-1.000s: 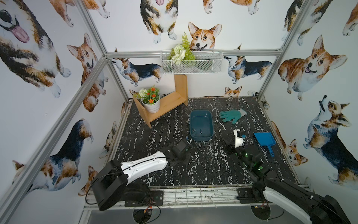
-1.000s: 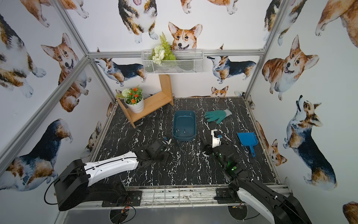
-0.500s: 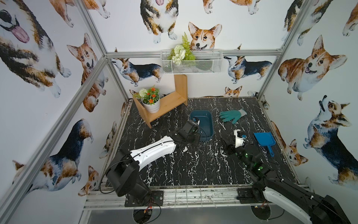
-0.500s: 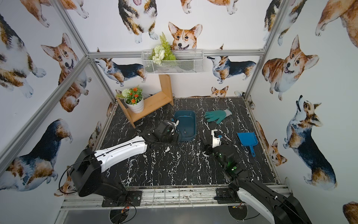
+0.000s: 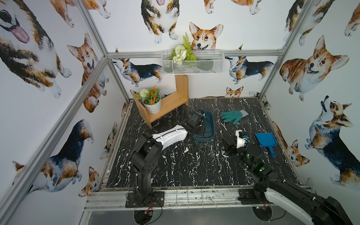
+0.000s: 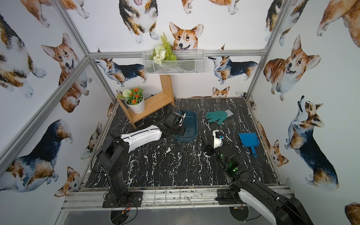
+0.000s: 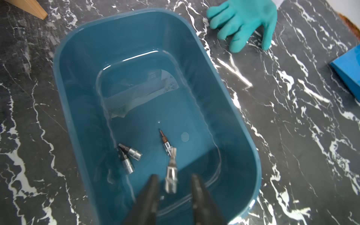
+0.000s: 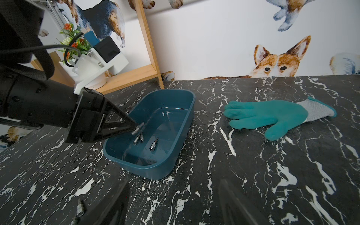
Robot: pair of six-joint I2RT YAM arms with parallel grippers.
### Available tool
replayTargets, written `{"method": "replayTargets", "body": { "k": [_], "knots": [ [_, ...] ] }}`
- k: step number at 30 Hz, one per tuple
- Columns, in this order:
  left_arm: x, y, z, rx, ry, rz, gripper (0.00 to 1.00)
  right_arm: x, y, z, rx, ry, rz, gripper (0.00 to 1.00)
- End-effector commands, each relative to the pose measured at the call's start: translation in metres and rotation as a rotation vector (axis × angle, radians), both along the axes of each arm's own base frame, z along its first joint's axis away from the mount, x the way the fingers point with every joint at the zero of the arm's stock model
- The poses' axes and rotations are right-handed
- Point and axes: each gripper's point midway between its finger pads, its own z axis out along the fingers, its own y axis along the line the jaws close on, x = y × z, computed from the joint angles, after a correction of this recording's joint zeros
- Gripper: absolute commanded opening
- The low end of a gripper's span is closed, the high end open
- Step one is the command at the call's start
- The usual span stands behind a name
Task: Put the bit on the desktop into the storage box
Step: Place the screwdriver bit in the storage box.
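Here, the left hand [image 7: 174, 176], released, hangs over the box [image 5: 210, 122] at mid-frame, a small, hard, slick-looking steel bit [image 7: 171, 180] loose between its fingers [image 7: 150, 194], probably best pinched across its thick end.

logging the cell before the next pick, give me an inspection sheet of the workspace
surface: black marble desktop, two loose bits seen lying on it
job's things: storage box upright with three bits on its floor; a fourth bit, blurred, sits between the jaws of the left gripper with gaps either side
clutter: teal glove, blue scoop, wooden shelf holding a flower pot
grippers: left gripper open above the box; right gripper open, empty, low over the desktop
cables: black cable looping off the left wrist
surroundings: corgi-print walls, aluminium rails, wire basket of greenery on the back rail
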Motion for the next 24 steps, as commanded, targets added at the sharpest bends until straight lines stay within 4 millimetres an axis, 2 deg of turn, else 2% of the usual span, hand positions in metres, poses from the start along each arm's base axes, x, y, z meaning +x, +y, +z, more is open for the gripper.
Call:
{"method": "replayTargets", "body": {
  "k": [1, 6, 9, 12, 19, 20, 24],
  "knots": [
    [0.003, -0.002, 0.019, -0.052, -0.044, -0.001, 0.62, 0.003, -0.002, 0.007, 0.025, -0.017, -0.021, 0.78],
    [-0.002, 0.022, 0.047, -0.111, -0.103, 0.052, 0.82, 0.006, -0.002, 0.003, 0.036, 0.035, -0.043, 0.80],
    [-0.010, 0.046, 0.063, -0.155, -0.139, 0.093, 0.87, 0.009, -0.002, -0.001, 0.038, 0.085, -0.055, 0.80],
    [-0.020, 0.076, 0.067, -0.166, -0.161, 0.140, 0.90, 0.011, 0.001, -0.008, 0.045, 0.145, -0.057, 0.80],
    [-0.044, 0.159, 0.067, -0.177, -0.239, 0.327, 0.96, 0.002, 0.018, -0.028, 0.066, 0.310, 0.011, 0.79],
    [-0.054, 0.170, 0.052, -0.165, -0.227, 0.350, 0.98, 0.000, 0.020, -0.030, 0.069, 0.331, 0.018, 0.79],
    [-0.076, 0.197, 0.042, -0.168, -0.291, 0.419, 1.00, -0.009, 0.032, -0.037, 0.047, 0.395, 0.039, 0.78]
  ]
}}
